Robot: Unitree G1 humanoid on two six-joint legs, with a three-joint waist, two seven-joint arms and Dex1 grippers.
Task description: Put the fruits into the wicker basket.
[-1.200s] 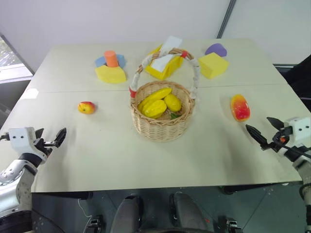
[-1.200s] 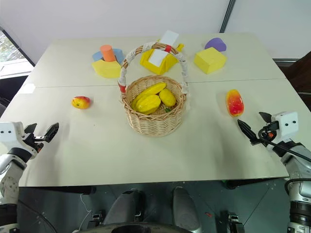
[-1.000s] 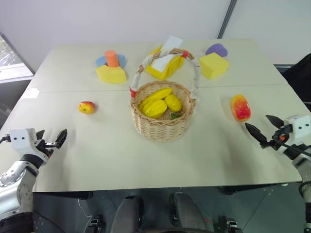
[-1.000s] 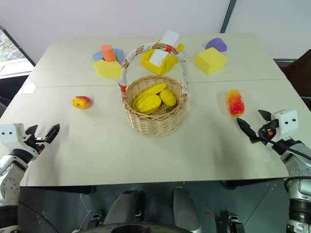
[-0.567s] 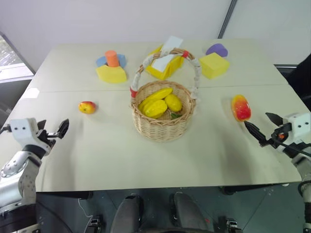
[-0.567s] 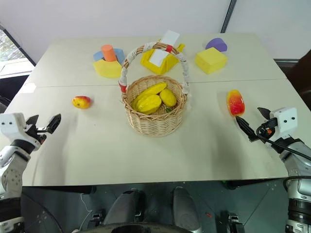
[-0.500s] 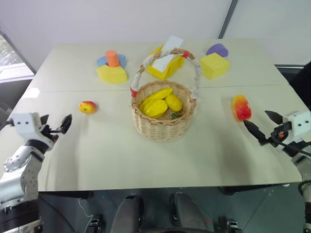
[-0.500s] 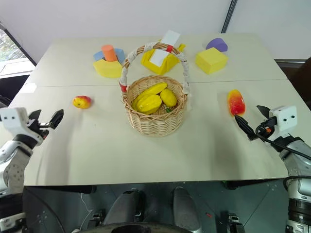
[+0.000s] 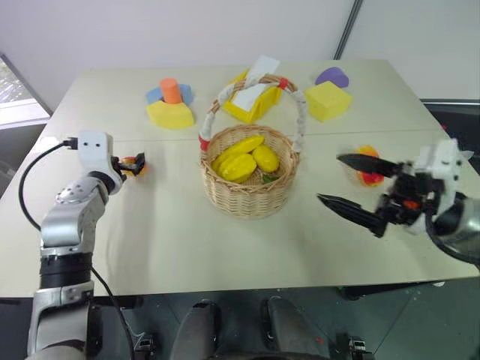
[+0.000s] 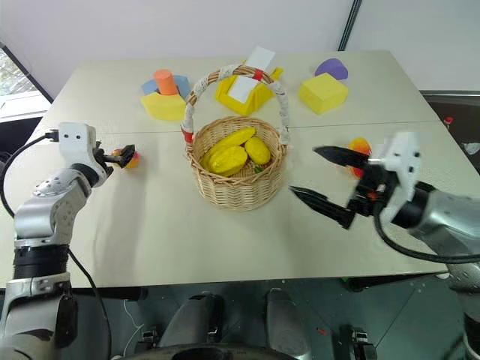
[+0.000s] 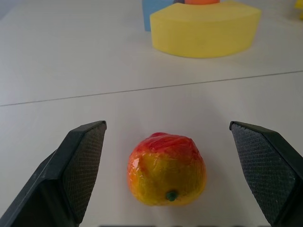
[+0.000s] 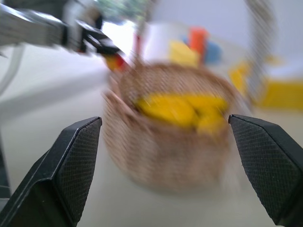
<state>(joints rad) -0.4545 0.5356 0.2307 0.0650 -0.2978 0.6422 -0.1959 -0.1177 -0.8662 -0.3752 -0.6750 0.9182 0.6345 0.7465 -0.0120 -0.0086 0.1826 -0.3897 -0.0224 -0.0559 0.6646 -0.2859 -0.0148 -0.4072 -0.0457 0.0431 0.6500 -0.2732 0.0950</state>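
Note:
The small red-and-yellow fruit lies on the table left of the wicker basket. My left gripper is open and level with it, one finger on each side, not touching. The basket holds several yellow fruits under its tall white-wrapped handle. My right gripper hangs open and empty above the table, right of the basket and pointing at it. The red-orange oval fruit lies behind its fingers, partly hidden. In the right wrist view the blurred basket is straight ahead.
Along the table's far side stand a yellow foam wedge with blue and orange pieces, a yellow block holding a white card, and a yellow cube with a purple piece. The table's front edge runs just below my arms.
My left gripper went forward and inward until its open fingers straddled the small fruit. My right gripper rose, swung left and turned toward the basket, now covering part of the oval fruit.

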